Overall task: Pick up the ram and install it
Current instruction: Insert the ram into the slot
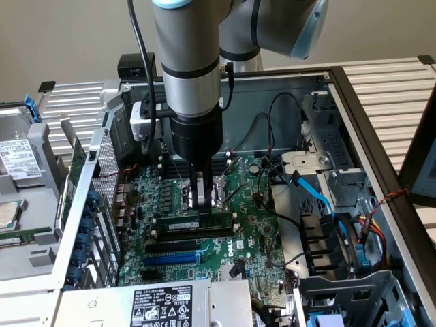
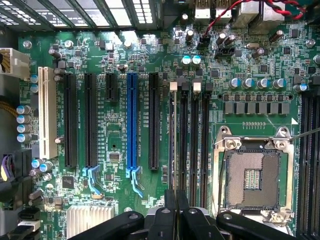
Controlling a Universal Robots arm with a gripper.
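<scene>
The ram (image 1: 194, 222) is a thin green stick with a white label. It stands on edge in a long black slot on the motherboard (image 1: 252, 225), in the middle of the open computer case. My gripper (image 1: 199, 204) hangs straight over the stick's middle with its fingers (image 1: 197, 192) pressed together on the stick's top edge. In the wrist view the ram (image 2: 172, 140) is a narrow line in its slot between white end clips. It runs under my shut gripper (image 2: 176, 200). The ram's top edge is between the fingers.
More black slots (image 2: 192, 135) lie beside the ram, and the blue slot (image 2: 131, 120) a little further off. The open CPU socket (image 2: 252, 177) sits close by. Blue and black cables (image 1: 320, 197) and drive bays crowd the exterior view's right. A power supply (image 1: 163, 303) is at the front.
</scene>
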